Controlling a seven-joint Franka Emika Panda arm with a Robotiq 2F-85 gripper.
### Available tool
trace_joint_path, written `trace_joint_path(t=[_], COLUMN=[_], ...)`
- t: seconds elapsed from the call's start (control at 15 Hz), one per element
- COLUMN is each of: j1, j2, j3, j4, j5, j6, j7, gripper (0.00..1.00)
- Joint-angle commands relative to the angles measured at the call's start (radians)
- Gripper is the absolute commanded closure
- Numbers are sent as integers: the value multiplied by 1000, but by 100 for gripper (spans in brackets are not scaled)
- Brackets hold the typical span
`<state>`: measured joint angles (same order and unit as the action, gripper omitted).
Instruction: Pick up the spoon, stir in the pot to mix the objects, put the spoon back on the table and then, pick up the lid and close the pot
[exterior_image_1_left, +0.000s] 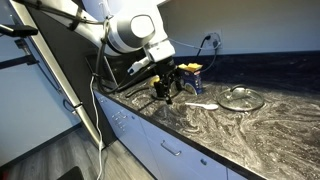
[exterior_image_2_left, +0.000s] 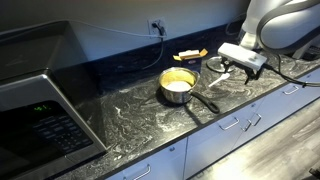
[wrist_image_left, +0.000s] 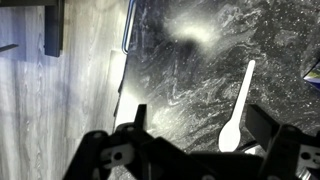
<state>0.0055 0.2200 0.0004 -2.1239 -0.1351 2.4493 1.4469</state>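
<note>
The spoon (wrist_image_left: 238, 105) lies flat on the table (wrist_image_left: 190, 70). It is a pale sliver on the dark swirled stone, with its bowl toward my wrist camera and its handle running away from it. Nothing is touching it. My gripper (wrist_image_left: 200, 120) hangs over it with the jaws spread wide and nothing between them. In the wrist view the spoon's bowl sits inside the gap, closer to one finger than the other, so I judge I'm lined up for the pick but not yet centred or down on it.

That puts me at the very start of the task. The first pick-up isn't made, so the stirring, the return of the spoon and the closing of the pot are all left to do.

The pot (exterior_image_2_left: 177, 85) stands open on the counter near the gripper, its long handle pointing toward the counter's front edge. The objects (exterior_image_2_left: 178, 80) show as a yellow mass inside it (I can't make out single pieces from here). The lid (exterior_image_1_left: 242, 98) rests on the table beyond the spoon, well apart from the pot, so closing is untouched too.

Further out, a blue box with a yellow top (exterior_image_1_left: 193, 72) sits back near the wall, and a microwave (exterior_image_2_left: 40, 115) fills the far end of the counter. Neither is in my way.
</note>
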Motion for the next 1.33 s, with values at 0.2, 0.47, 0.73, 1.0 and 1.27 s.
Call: trace_joint_path(t=[0.2, 0.47, 0.73, 1.0, 1.27], j1=[94, 128, 137, 145, 155], j2=[121, 186, 251, 312, 361], j3=[-66, -104, -123, -140, -152], j4=[114, 186, 258, 319, 367], j5=[-58, -100, -88, -83, -78], j6=[36, 36, 15, 3, -9], j7=[119, 166, 158, 156, 154], gripper=[0, 0, 0, 0, 0])
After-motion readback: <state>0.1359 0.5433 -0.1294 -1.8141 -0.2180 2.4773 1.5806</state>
